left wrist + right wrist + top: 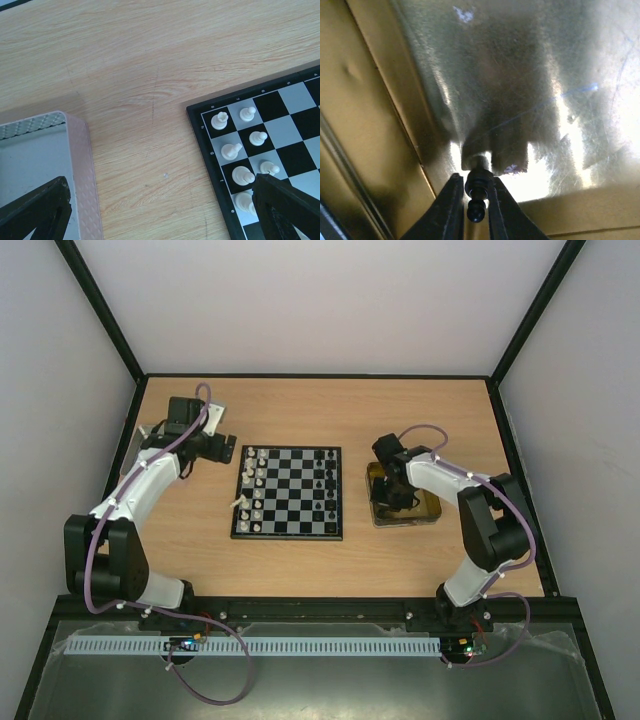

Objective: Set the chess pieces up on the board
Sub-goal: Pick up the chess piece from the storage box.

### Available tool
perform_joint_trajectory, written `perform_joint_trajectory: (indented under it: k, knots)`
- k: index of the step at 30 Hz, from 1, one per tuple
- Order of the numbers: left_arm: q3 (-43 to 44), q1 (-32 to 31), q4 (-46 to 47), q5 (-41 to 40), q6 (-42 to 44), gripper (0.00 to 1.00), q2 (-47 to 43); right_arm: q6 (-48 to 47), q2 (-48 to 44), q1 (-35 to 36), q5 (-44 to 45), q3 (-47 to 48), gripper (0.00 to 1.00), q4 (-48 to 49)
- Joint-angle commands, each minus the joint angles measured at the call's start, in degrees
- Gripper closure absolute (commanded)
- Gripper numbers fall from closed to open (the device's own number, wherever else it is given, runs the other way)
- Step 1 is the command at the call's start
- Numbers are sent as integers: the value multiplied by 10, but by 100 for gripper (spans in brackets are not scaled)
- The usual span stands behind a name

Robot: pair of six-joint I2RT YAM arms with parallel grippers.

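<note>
The board point(288, 536) lies mid-table, with white chess pieces point(255, 485) along its left columns and black ones point(322, 480) towards the right. My left gripper point(228, 448) hangs open over bare wood beside the board's far left corner. In the left wrist view the gripper point(160, 180) is empty, with white pieces point(231, 150) just right of it on the board point(295, 130). My right gripper point(392, 502) reaches down into the yellow tray point(430, 512). Its fingers point(450, 205) are shut on a small black chess piece point(477, 187) standing on the tray floor point(520, 75).
A shallow silver tray point(215, 412) sits at the far left behind the left gripper; its pinkish wall point(82, 165) shows in the left wrist view. A white piece point(240, 504) leans at the board's left edge. Grey walls enclose the table.
</note>
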Motion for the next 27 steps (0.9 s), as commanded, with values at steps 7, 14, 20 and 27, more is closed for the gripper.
perform_joint_trajectory:
  k: [7, 14, 20, 27]
  knots:
    - [-9, -5, 11, -7, 2, 1, -13, -3, -6, -3, 18, -9, 98, -10]
    - [-25, -17, 25, -23, 5, 1, -26, -9, -37, -3, 104, 45, 98, -70]
    - [-31, -19, 27, -17, 3, 1, -34, -13, -67, 3, 166, 126, 98, -130]
    - [-36, -20, 28, -11, 1, 1, -46, 5, -40, 112, 241, 260, 98, -194]
